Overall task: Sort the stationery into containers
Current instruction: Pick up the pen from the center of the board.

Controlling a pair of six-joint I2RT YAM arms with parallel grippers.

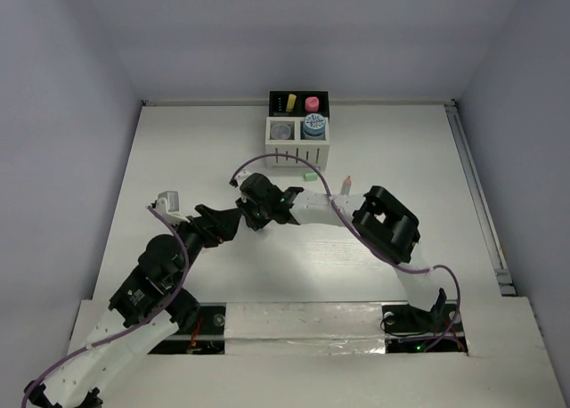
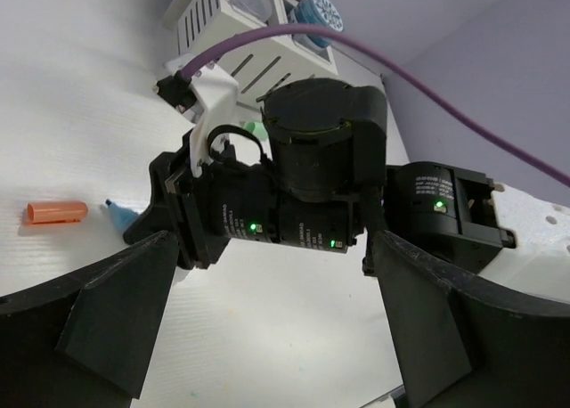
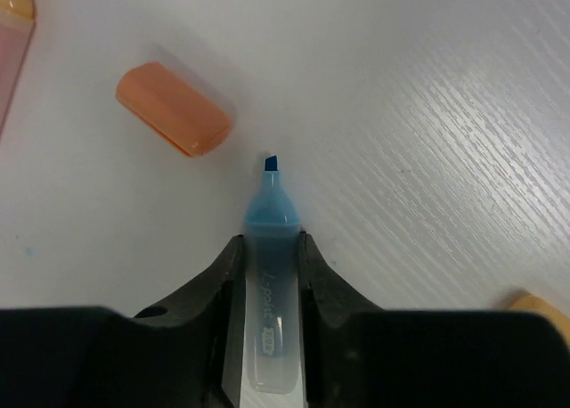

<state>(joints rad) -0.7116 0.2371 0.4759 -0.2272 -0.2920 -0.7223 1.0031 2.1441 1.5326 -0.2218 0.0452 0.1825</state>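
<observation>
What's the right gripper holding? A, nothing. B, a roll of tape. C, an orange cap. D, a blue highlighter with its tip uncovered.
D: the right wrist view shows the right gripper shut on the blue highlighter, tip bare, with the orange cap lying apart from it.

1. Setting: a robotics laboratory test cell; a white table [image 1: 178, 159] boxed in by pale walls [image 1: 294, 34].
2. Evidence: left arm [image 1: 147, 279] and right arm [image 1: 385, 223] bolted side by side at the near edge (green lights [image 2: 253, 226] glowing on the latter); a loose purple cable [image 1: 267, 160]; silver tape [image 1: 303, 323] along that edge.
</observation>
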